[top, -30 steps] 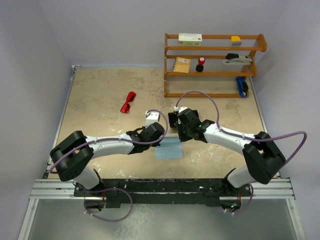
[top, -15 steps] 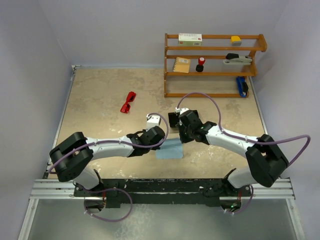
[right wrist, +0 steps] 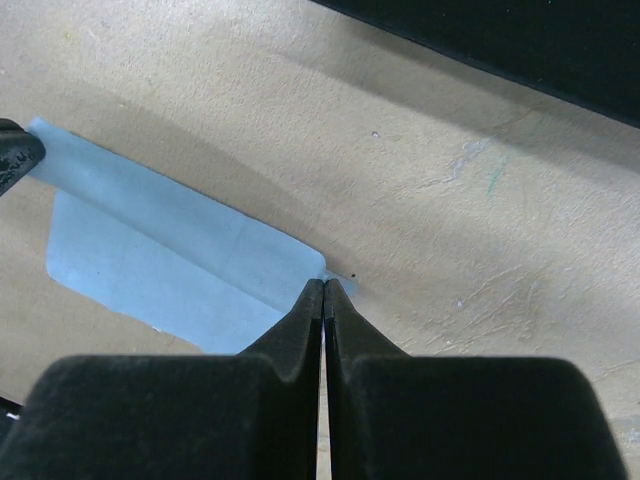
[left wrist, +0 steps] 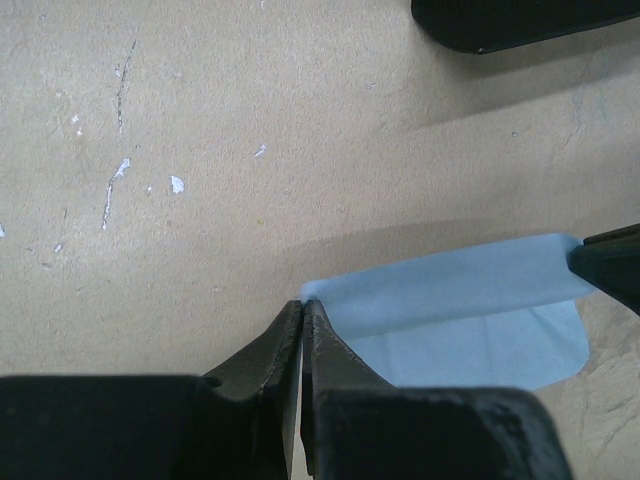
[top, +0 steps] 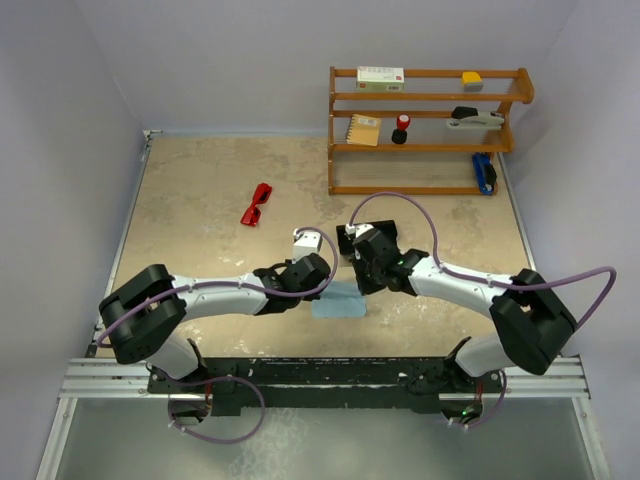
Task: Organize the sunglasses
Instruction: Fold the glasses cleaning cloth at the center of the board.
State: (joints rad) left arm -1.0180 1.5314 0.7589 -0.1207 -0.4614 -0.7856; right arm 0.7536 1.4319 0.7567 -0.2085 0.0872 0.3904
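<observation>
Moved: right arm [top: 455, 281], nearer.
Left jaws, right jaws: each pinching a cloth [left wrist: 460, 300] corner.
Risk: uneven pull — corner slips.

The sunglasses [top: 257, 204] are red, the cloth [top: 340, 300] light blue, the table [top: 200, 190] mottled beige.
</observation>
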